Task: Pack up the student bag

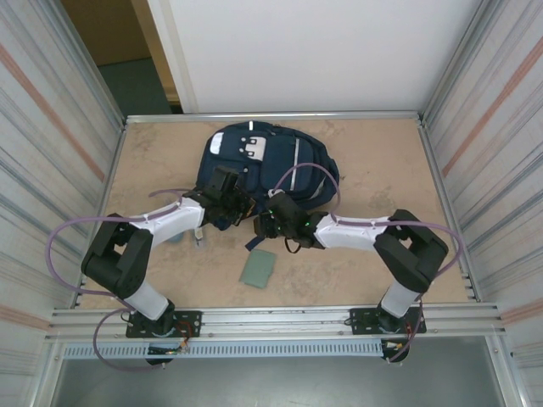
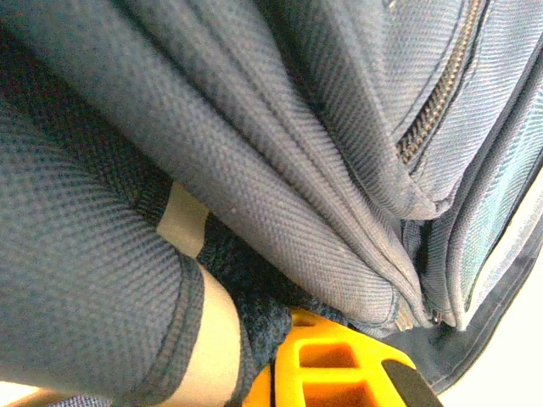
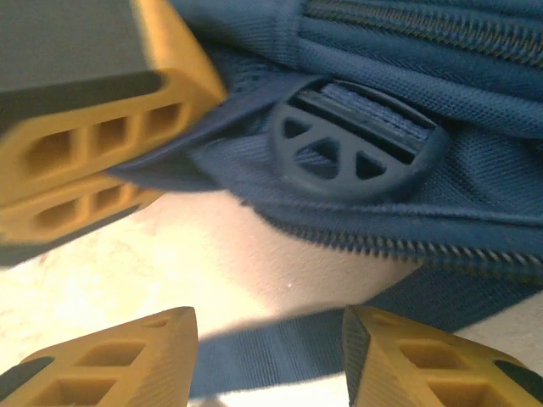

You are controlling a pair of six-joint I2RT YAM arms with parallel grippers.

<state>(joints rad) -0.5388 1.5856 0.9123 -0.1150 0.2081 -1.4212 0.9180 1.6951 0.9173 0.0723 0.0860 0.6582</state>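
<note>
Student bag (image 1: 267,165) lies far-middle on the table (image 1: 382,170); from above both arms crowd its near edge; right wrist view reveals left gripper (image 3: 182,144) pinching its fabric, right gripper (image 3: 267,326) agape astride a strap (image 3: 288,352).

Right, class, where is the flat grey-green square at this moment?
In the top view the grey-green square lies flat on the table, between the left arm and the right arm, just on the near side of the student bag.
</note>
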